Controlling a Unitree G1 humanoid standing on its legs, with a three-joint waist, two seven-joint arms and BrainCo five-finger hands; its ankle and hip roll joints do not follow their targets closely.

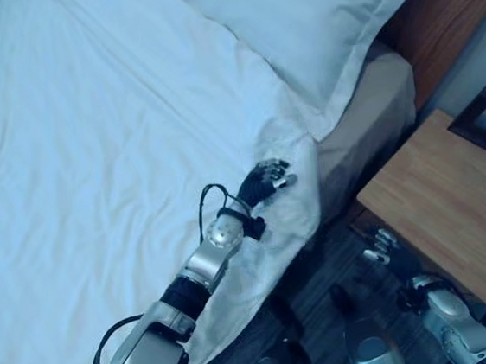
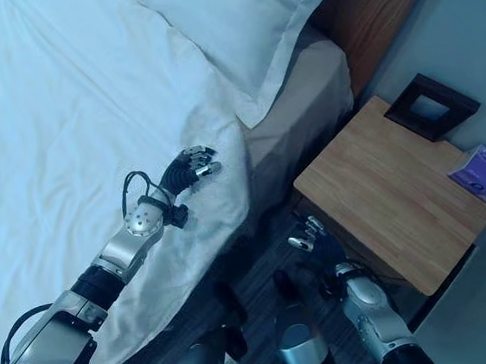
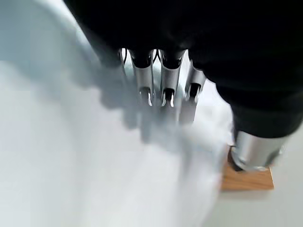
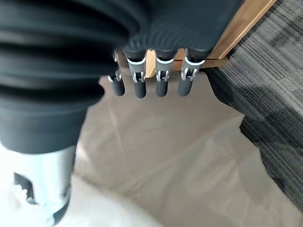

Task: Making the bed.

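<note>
Left eye view is showing the left hand (image 1: 267, 183) lying with partly curled fingers on the white sheet (image 1: 93, 163) near the bed's edge, so pushing sideways could be bunching up the cloth under it

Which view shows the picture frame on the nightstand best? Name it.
The right eye view: the dark picture frame lies whole on the wooden nightstand, at its far corner. The left eye view cuts it off at the picture's edge. I cannot make the frame out in either wrist view.
</note>
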